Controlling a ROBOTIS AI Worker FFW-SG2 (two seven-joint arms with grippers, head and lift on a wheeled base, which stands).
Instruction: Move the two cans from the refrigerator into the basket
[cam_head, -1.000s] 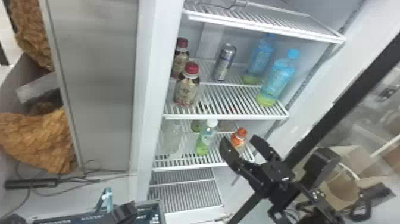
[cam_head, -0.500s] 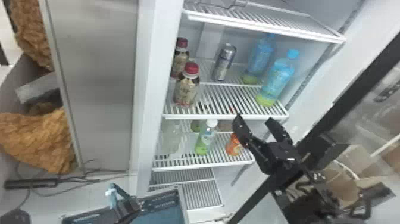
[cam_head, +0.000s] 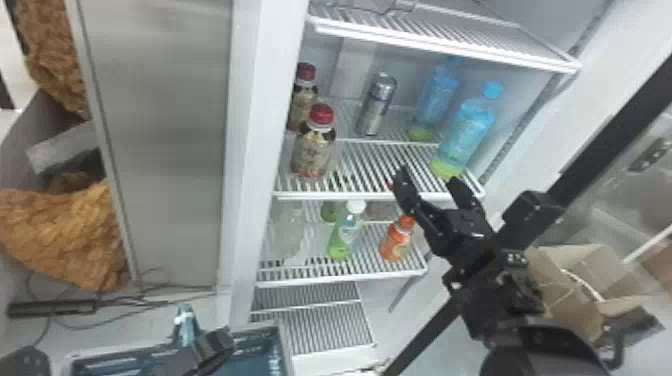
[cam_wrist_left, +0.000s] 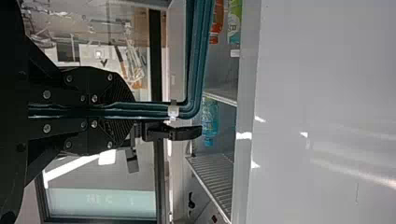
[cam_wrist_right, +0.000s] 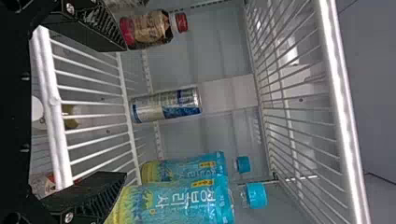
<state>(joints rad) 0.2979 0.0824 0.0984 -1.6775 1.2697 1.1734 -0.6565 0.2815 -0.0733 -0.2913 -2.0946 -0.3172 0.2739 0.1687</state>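
"What is seen?"
"The refrigerator (cam_head: 250, 150) is open at a wire shelf (cam_head: 350, 194). The basket (cam_head: 286, 345) is pinched at its rim by the left gripper (cam_wrist_left: 133, 110). The right gripper (cam_wrist_right: 123, 111) is held at the shelf, fingers spread, nothing between them."
"And the can?"
"One slim can (cam_head: 376, 105) is stood upright farther back, between red-capped bottles (cam_head: 314, 145) and blue-capped bottles (cam_head: 465, 135)."
"How should it be taken?"
"Around mid-body. A modest weight and stiff, perhaps slippery metal are to be expected; if empty, it could be dented."
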